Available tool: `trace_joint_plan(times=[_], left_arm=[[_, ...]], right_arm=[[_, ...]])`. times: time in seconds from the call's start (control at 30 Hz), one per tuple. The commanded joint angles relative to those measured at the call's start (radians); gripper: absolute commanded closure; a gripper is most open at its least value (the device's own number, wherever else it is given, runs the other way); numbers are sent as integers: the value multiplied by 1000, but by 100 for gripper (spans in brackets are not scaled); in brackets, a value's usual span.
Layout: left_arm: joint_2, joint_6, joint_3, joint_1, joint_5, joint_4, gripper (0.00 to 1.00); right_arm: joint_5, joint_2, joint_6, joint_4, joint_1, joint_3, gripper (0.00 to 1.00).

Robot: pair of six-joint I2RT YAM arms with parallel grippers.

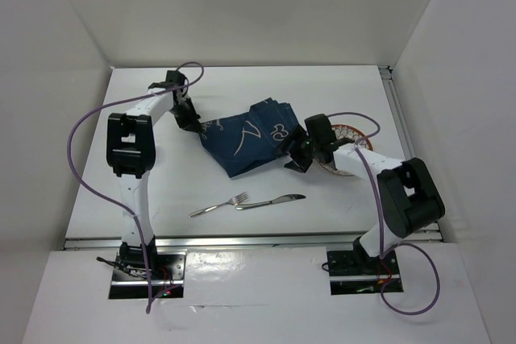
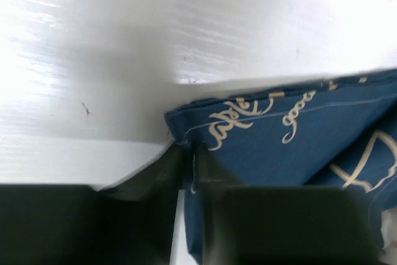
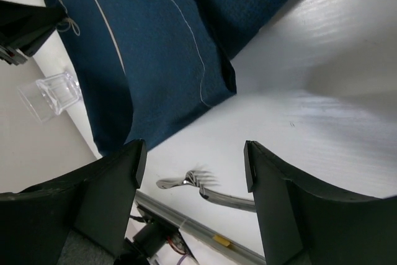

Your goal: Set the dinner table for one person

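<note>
The navy blue placemat [image 1: 246,142] with white drawing lies partly folded and bunched in the middle of the white dinner table [image 1: 339,90]. My left gripper [image 1: 192,122] is at its left corner; in the left wrist view the gripper [image 2: 189,153] is shut on the cloth's corner [image 2: 291,147]. My right gripper [image 1: 293,159] is open and empty at the placemat's right edge, low over the table; in the right wrist view it [image 3: 192,162] holds nothing, with the placemat [image 3: 161,60] just beyond it.
A fork [image 1: 218,205] and a knife [image 1: 271,201] lie side by side near the front rail; both also show in the right wrist view, the fork [image 3: 186,181] and the knife [image 3: 232,201]. A patterned plate [image 1: 348,130] sits partly under the right arm. A clear glass [image 3: 53,94] stands beyond the placemat.
</note>
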Motion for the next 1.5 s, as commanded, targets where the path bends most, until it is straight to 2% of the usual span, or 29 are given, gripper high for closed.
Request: trace_joint_plan(times=[0.0, 0.1, 0.2, 0.23, 0.3, 0.33, 0.43, 0.6, 0.7, 0.73, 0.83, 0.93, 1.0, 1.03, 1.1, 1.13, 1.17, 1.23, 1.27, 1.33, 1.37, 1.47], left_arm=[[23, -6, 15, -1, 1, 14, 84], [1, -6, 15, -1, 1, 14, 98], [-11, -6, 15, -1, 10, 14, 100], [-11, 3, 15, -1, 10, 14, 100], [-22, 3, 15, -1, 10, 14, 100], [-22, 3, 15, -1, 10, 14, 100], [-46, 3, 15, -1, 1, 14, 100], [-126, 13, 91, 34, 12, -15, 100], [-147, 13, 194, 69, 39, -60, 100], [-161, 13, 283, 80, 70, -69, 100], [-181, -20, 473, 140, 185, -80, 100], [-230, -63, 565, 207, 320, -8, 100], [-278, -86, 555, 249, 355, 38, 100], [-307, -86, 511, 249, 355, 70, 100], [-400, -86, 431, 259, 336, 103, 100], [-431, -86, 317, 259, 336, 147, 100], [-459, -86, 253, 259, 336, 167, 100], [-532, -86, 115, 259, 346, 219, 100], [-552, -86, -31, 259, 346, 268, 100], [-589, -86, -177, 250, 366, 316, 100], [-624, -86, -316, 250, 377, 342, 100], [-701, -71, -549, 250, 363, 391, 100]], right_arm=[[-2, 31, 29, 54, -14, 55, 25], [-11, 77, 39, 74, -14, 81, 26], [-11, 121, 60, 74, -14, 110, 34], [-11, 131, 72, 74, -14, 122, 42], [-11, 143, 83, 74, -14, 122, 50], [-11, 143, 83, 83, -14, 122, 68], [1, 123, 83, 73, -14, 131, 99], [61, 89, -8, 17, -35, 223, 100], [61, 104, -75, -21, -98, 387, 100], [40, 117, -114, -32, -122, 444, 100], [-15, 181, -180, -75, -230, 788, 100], [-34, 203, -214, -86, -276, 976, 100], [-34, 175, -214, -98, -285, 997, 100], [-22, 151, -225, -86, -294, 985, 100], [0, 53, -225, -48, -294, 861, 100], [9, 19, -225, -31, -294, 803, 100], [20, -13, -225, -14, -294, 676, 100], [29, -99, -214, 9, -294, 553, 100], [29, -121, -204, 20, -294, 435, 100], [29, -171, -195, 42, -294, 325, 100], [20, -182, -194, 42, -294, 225, 100], [-8, -207, -194, 62, -284, 97, 100]])
